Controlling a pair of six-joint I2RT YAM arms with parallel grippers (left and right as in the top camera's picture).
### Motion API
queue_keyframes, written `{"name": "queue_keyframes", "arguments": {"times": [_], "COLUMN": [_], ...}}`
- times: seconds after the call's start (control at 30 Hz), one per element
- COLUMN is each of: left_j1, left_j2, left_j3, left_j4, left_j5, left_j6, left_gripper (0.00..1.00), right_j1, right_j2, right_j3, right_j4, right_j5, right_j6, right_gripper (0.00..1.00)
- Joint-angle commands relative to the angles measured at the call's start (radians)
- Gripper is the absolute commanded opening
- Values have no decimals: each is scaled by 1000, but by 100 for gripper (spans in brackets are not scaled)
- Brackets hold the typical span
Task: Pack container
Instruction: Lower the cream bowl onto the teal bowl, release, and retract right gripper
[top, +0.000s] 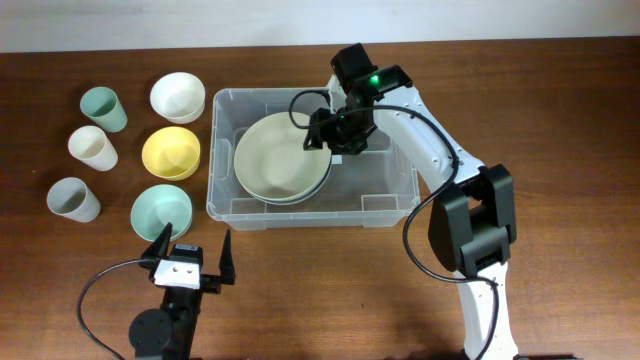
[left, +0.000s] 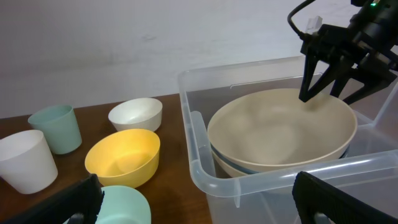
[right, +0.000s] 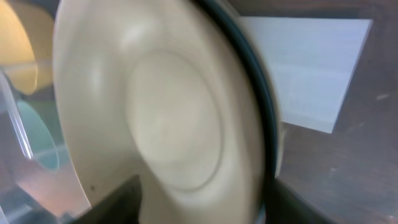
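Your container (top: 224, 150) sits at the centre of the worktop (top: 560, 90), a clear rimmed bin with its long sides running from 9 to 3 o'clock. In the right wrist view a white label (right: 311, 74) shows on its floor. Inside, toward the 9 o'clock half, a large cream bowl (top: 280, 160) lies nested in a second bowl (left: 239, 167), of which only a darker rim shows beneath it. Your right fingers (top: 322, 130) hang over the cream bowl's rim at about its 2 o'clock. They stand partly spread and have nothing clamped. The wrist view shows the bowl's edge lying between them, and I cannot tell whether either finger touches it. Outside the container at 9 o'clock, three small bowls stand in a column just beside its wall: a white bowl (top: 178, 97) toward 12, a yellow bowl (top: 172, 152) in the middle and a mint bowl (top: 161, 211) toward 6. Further out at 9 o'clock stand three upright cups: a green cup (top: 103, 108), a cream cup (top: 92, 147) and a grey cup (top: 73, 199). Your left fingers (top: 226, 262) are at about 7 o'clock of the container, near the worktop's front edge and just below the mint bowl. They are spread to their widest and hold nothing.
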Motion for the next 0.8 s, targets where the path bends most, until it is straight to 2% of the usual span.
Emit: {"name": "queue_keyframes", "arguments": {"times": [0.0, 0.03, 0.13, 0.27, 0.3, 0.33, 0.37, 0.4, 0.47, 0.77], "left_j1": [5, 5, 5, 5, 5, 5, 5, 5, 5, 5], "left_j2": [-4, -4, -4, -4, -4, -4, -4, -4, -4, -4], "left_j3": [-2, -2, -2, -2, -2, -2, -2, -2, -2, -2], "left_j4": [-5, -5, -5, -5, -5, -5, -5, -5, -5, -5], "left_j5": [0, 0, 0, 0, 0, 0, 0, 0, 0, 0], "left_j6": [16, 16, 16, 16, 16, 16, 16, 16, 16, 16], "left_gripper": [100, 99, 99, 99, 99, 99, 99, 99, 100, 99], "right_j1": [10, 9, 9, 9, 9, 9, 9, 12, 29, 82], "right_j2": [5, 5, 1, 1, 1, 1, 2, 2, 2, 5], "right_j3": [-3, -3, 37, 246, 255, 254, 251, 248, 248, 95], "right_j4": [-4, -18, -80, -233, -244, -248, -257, -264, -266, -158], "right_j5": [11, 58, 168, 272, 304, 323, 344, 352, 354, 379], "right_j6": [-4, -4, -5, -12, -11, -11, -11, -33, -90, -79], "right_gripper": [69, 72, 72, 72, 61, 42, 16, 4, 4, 4]}}
